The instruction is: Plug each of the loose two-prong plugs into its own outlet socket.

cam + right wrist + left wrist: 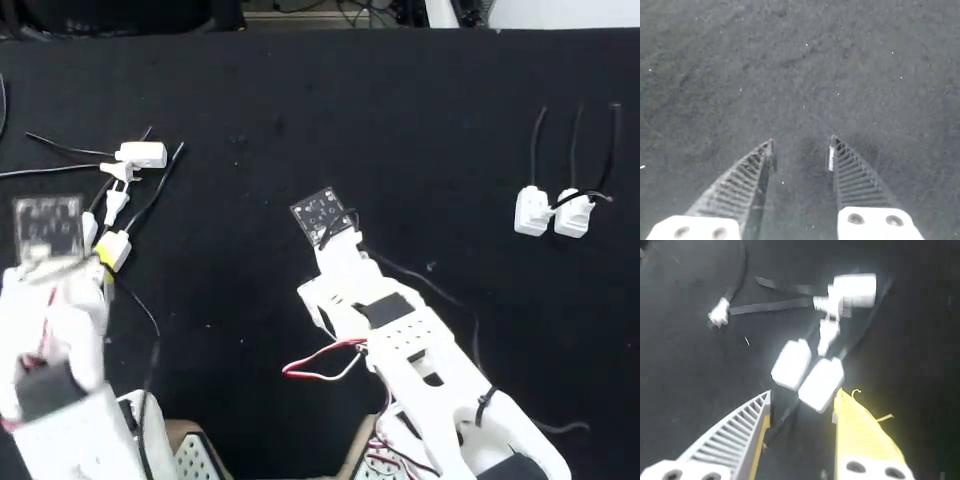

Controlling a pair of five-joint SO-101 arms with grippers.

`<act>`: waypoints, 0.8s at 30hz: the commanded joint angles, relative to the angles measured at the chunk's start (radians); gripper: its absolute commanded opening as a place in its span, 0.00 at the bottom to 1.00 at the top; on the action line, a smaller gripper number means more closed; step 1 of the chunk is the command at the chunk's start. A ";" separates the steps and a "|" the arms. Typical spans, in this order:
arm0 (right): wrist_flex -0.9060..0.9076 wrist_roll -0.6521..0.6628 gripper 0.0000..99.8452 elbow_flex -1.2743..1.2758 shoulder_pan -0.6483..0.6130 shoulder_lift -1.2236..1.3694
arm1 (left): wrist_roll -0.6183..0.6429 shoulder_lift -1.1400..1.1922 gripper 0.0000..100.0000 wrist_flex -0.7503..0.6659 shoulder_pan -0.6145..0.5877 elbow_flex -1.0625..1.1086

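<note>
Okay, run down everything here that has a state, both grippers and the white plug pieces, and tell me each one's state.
Left gripper: open, nothing gripped.
Right gripper: open, empty, above the table.
Nearer white block: loose, at the left gripper's tips.
Farther white block: loose, beside the nearer one.
Corded white pair: side by side, plugged or not unclear.

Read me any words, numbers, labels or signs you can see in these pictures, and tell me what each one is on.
No text can be read in any view.
White blocks at the high view's far right: plain faces, no print visible.
White pieces at its left: blurred in the left wrist view, nothing legible.
Dark square board in its middle: pale dots, too small to read as characters.
</note>
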 commanded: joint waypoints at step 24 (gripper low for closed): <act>-0.081 0.049 0.16 0.039 -0.009 -0.025 | -0.532 1.657 0.21 0.427 0.024 -1.207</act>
